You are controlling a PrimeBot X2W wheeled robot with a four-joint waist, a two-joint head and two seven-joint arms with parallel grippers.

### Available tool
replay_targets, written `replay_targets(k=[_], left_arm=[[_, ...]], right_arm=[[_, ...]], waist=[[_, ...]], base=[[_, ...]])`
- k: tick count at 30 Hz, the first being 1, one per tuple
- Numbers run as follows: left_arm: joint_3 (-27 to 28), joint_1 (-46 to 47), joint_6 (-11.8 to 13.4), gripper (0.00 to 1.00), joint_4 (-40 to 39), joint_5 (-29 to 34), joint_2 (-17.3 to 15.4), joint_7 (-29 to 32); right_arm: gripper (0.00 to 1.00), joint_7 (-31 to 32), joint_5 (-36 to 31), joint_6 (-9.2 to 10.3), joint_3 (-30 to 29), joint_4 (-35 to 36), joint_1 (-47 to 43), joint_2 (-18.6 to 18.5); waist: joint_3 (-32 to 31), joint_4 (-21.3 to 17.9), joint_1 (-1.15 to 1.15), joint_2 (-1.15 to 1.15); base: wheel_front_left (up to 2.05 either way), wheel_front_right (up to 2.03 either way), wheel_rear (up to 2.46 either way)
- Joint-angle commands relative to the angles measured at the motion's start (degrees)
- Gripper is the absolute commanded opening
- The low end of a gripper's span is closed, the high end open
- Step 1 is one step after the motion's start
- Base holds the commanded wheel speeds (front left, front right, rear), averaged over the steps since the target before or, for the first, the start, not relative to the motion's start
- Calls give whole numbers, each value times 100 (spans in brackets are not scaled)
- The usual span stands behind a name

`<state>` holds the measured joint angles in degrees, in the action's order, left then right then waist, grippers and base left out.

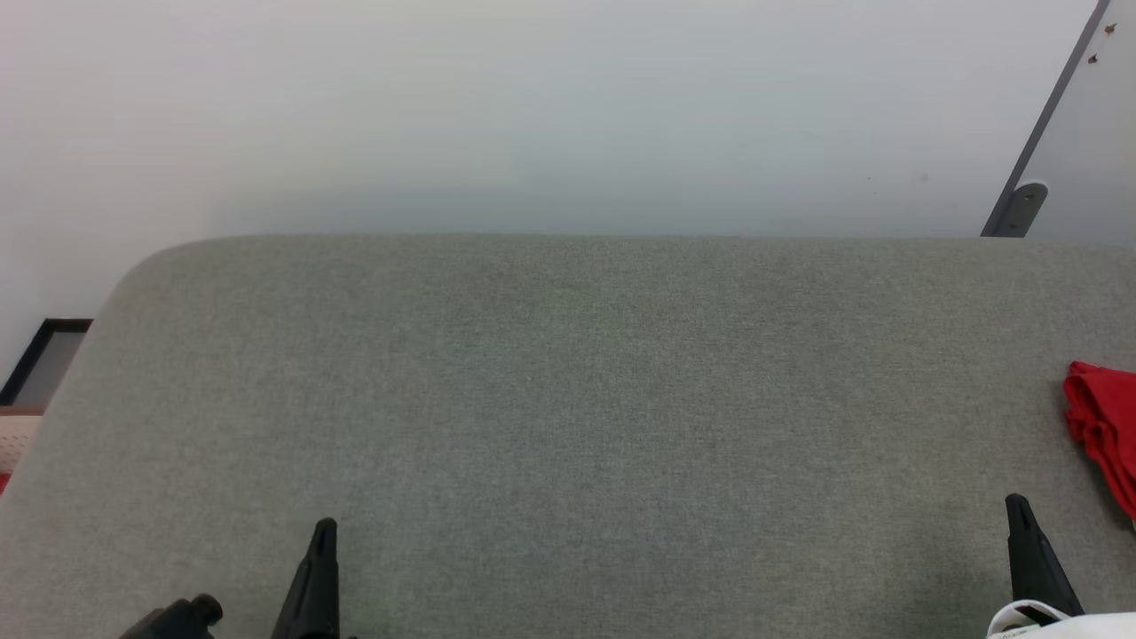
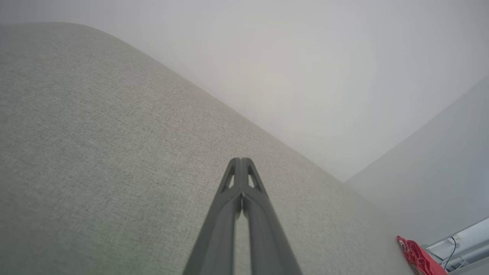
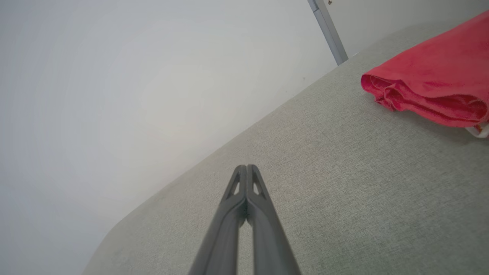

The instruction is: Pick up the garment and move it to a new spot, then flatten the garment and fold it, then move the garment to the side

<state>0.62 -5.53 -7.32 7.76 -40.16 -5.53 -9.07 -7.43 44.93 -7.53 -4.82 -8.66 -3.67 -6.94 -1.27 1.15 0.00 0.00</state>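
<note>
At the lower left of the grey fabric-covered table (image 1: 568, 399), the left gripper (image 1: 325, 531) has its fingers pressed together with nothing in them, just parked over the cloth top. Over at the lower right, the right gripper (image 1: 1017, 508) is the same deal: pinched together, holding nothing. The garment (image 1: 1103, 424) sits folded up red at the far right, near that gripper but not touching it. My worry: it looks pretty close to the table's right side, so a careless sweep of the right arm could snag a loose layer, pull the fold open, or shove it off.
</note>
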Motion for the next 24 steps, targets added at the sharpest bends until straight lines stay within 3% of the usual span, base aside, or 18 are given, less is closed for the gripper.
replay_targets(k=[1,24], left_arm=[[30,160,-11,0,-48,-217,-36,39],[121,498,-16,0,150,-1928,-5,457]], right_arm=[[0,56,185,2,-28,50,175,-13],[0,499,1671,3,-82,-136,458,122]], waist=[[2,-1,0,0],[37,-29,0,0]], base=[[0,0,0],[0,0,0]])
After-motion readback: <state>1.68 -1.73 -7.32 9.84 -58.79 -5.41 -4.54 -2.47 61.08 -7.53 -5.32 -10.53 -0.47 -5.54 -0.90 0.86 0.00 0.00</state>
